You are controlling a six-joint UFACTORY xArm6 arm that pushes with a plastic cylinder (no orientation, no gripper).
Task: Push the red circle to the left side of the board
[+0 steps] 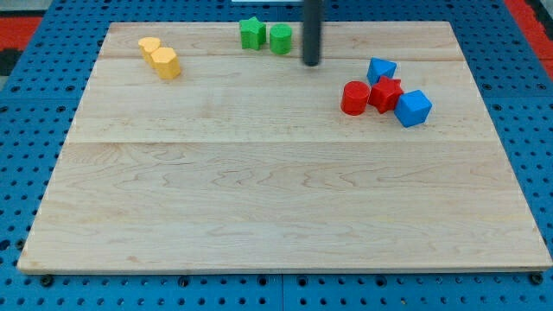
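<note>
Red circle (354, 98) touches the red star (385, 93) at its three o'clock, so my jawless tip (310, 63), at its ten o'clock, probably risks dragging both.

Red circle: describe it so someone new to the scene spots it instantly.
Look at the wooden board, upper right part, where four blocks huddle. The red circle is the leftmost of them, a short round cylinder touching the red star. The blue blocks are angular; my tip sits up and left of it, apart.
</note>
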